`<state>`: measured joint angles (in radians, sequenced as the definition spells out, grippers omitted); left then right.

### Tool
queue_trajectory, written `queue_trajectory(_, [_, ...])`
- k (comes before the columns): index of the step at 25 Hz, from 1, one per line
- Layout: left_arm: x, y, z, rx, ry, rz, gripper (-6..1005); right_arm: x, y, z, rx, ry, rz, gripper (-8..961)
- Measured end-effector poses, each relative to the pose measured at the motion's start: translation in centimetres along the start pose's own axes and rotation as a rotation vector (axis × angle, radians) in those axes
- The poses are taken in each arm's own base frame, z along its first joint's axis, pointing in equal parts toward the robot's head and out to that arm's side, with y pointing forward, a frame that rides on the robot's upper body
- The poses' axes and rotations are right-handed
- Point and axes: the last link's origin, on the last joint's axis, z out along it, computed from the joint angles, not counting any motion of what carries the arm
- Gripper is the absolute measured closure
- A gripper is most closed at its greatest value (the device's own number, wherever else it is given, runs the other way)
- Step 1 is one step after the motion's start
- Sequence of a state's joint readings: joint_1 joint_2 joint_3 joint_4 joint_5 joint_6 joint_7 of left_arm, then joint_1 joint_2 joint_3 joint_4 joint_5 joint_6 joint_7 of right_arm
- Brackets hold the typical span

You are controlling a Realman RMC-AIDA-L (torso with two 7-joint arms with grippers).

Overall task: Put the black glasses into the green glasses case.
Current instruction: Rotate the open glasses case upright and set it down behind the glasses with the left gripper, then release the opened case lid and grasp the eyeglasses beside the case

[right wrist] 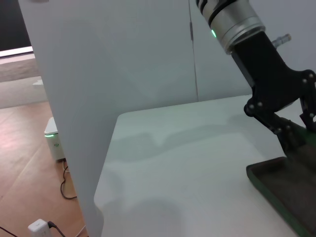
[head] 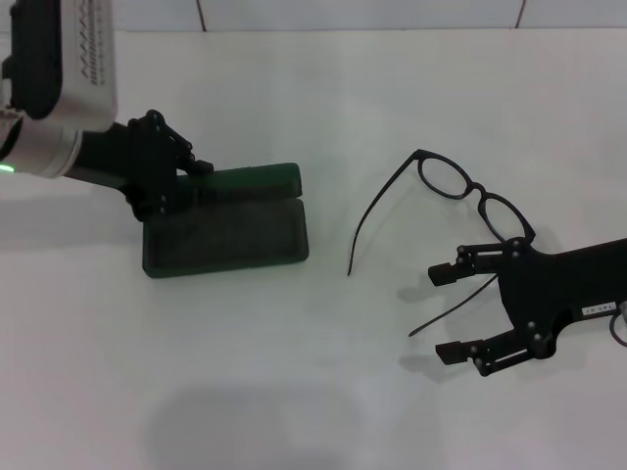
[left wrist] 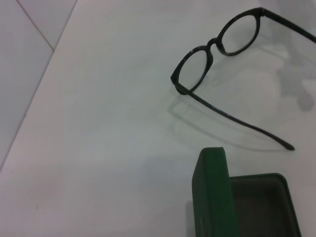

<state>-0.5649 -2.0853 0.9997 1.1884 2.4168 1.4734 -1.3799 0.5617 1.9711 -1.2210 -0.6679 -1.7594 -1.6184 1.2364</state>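
Note:
The green glasses case lies open on the white table, left of centre, with its lid standing up at the far side. My left gripper is at the case's left end, shut on the lid. The left wrist view shows the upright lid and the felt lining. The black glasses lie unfolded to the right of the case and also show in the left wrist view. My right gripper is open just in front of them, with one temple arm running below its fingers.
The right wrist view shows the left arm over the case's end, the table's left edge with floor beyond, and a white panel. The table's far edge meets a tiled wall.

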Motion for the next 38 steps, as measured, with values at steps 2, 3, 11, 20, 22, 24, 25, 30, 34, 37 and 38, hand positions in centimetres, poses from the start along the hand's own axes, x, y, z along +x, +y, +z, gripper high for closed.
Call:
queue_trajectory(2, [0.1,0.3,0.1,0.002,-0.006,0.011,678,0.0,0.0,0.0,0.0,0.0,0.0,116])
queue_trajectory(3, [0.2,0.3,0.1,0.001,-0.007,0.011,675,0.0,0.0,0.0,0.0,0.0,0.001,117])
queue_trajectory(11, [0.5,0.4,0.0,0.016,0.053,-0.024,650,0.0,0.0,0.0,0.001,0.0,0.001,123])
queue_trajectory(20, [0.6,0.3,-2.1,0.018,0.204,-0.348,394,0.0,-0.2,-1.1,0.042,-0.031,0.041,130])
queue_trajectory(22, [-0.1,0.6,-2.9,0.004,0.257,-0.442,316,-0.2,-0.6,-1.7,0.07,-0.049,0.074,132])
queue_trajectory(24, [-1.1,1.6,-3.8,-0.026,0.341,-0.535,237,-0.7,-1.4,-2.8,0.107,-0.067,0.136,134])
queue_trajectory(25, [-1.5,2.2,-4.3,-0.046,0.387,-0.561,198,-0.9,-1.7,-3.2,0.119,-0.07,0.161,135])
queue_trajectory(30, [-4.1,6.4,-5.5,-0.114,0.556,-0.613,116,-3.1,-4.1,-6.3,0.173,-0.034,0.402,139])
queue_trajectory(34, [-6.1,9.1,-5.2,-0.124,0.571,-0.627,116,-5.4,-6.5,-8.3,0.228,0.079,0.614,142])
queue_trajectory(37, [-6.8,10.5,-4.3,-0.154,0.554,-0.624,116,-6.7,-8.6,-8.6,0.309,0.189,0.759,144])
queue_trajectory(38, [-6.9,10.9,-3.9,-0.165,0.547,-0.62,116,-7.0,-9.1,-8.4,0.329,0.222,0.786,145])
